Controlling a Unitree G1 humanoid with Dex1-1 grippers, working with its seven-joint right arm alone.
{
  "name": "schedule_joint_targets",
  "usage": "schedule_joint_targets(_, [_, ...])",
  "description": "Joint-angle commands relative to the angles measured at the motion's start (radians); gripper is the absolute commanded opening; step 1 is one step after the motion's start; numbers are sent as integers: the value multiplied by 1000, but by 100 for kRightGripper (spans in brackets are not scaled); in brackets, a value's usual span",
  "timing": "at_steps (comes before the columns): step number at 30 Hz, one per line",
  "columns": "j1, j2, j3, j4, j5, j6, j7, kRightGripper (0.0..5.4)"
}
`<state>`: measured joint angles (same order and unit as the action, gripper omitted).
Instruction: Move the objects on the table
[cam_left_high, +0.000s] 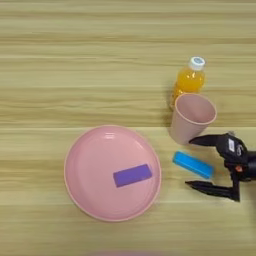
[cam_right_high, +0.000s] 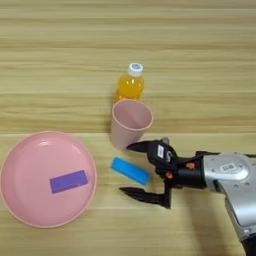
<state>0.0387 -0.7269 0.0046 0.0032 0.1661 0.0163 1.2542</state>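
No readable text — white stickers on gripper (cam_right_high: 131, 169) and silver forearm (cam_right_high: 233, 174) too small to read.

You get bright, even, warm light from overhead across the table (cam_left_high: 60, 60). Shadows are soft and short: a faint one hugs the base of the pink cup (cam_right_high: 131, 122) and the bottle (cam_right_high: 130, 82), and a thin one lies under the black fingers (cam_right_high: 142, 197). A mild sheen shows on the plate (cam_left_high: 85, 150) rim. Everything looks slightly soft, with no strong glare anywhere.
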Motion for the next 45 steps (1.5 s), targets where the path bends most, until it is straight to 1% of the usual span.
schedule_joint_targets(1, [-20, -45, -38, -83, 27, 4, -27, 539])
schedule_joint_targets(9, [9, -39, -42, -226, 63, 23, -32, 539])
schedule_joint_targets(11, [1, -25, -42, -261, 83, 40, -42, 539])
schedule_joint_targets(15, [-7, -11, -23, -328, 92, 74, -60, 539])
schedule_joint_targets(17, [-18, 1, -13, -361, 115, 103, -65, 539])
schedule_joint_targets(23, [-44, 21, 30, -426, 113, 150, -83, 539])
schedule_joint_targets(27, [-71, 33, 70, -456, 95, 190, -106, 539])
schedule_joint_targets(31, [-105, 50, 133, -474, 59, 240, -135, 539])
schedule_joint_targets(39, [-157, 83, 240, -453, -4, 309, -166, 539])
schedule_joint_targets(45, [-186, 102, 306, -399, -58, 323, -178, 539])
